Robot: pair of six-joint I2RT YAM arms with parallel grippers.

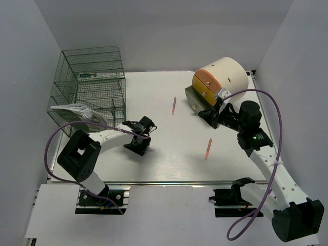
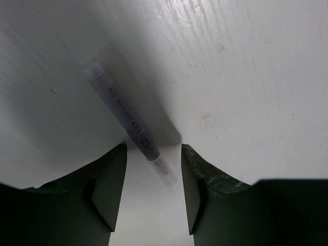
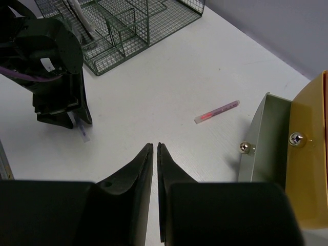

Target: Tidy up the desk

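Top external view: desk inspection, both arms over the surface.
Noted white desk (image 1: 174, 166) filling the middle of the view, from the arm bases at the near edge to the back wall. Found left gripper (image 1: 139, 144) low over its near-left part, fingers (image 2: 110, 179) spread either side of one end of a dark purple pen (image 2: 123, 113) lying flat, a gap visible on each side. Found right gripper (image 3: 155, 148) on the right side, fingers pressed almost together with nothing between, just beside a cream cylinder (image 1: 225, 74) with an orange face. Recorded one red pen (image 1: 174, 105) toward the back and a second red pen (image 1: 208, 148) nearer the front, well apart. Recorded green wire rack (image 1: 89, 84) at the far-left corner, a pale packet (image 1: 74, 111) at its near end.
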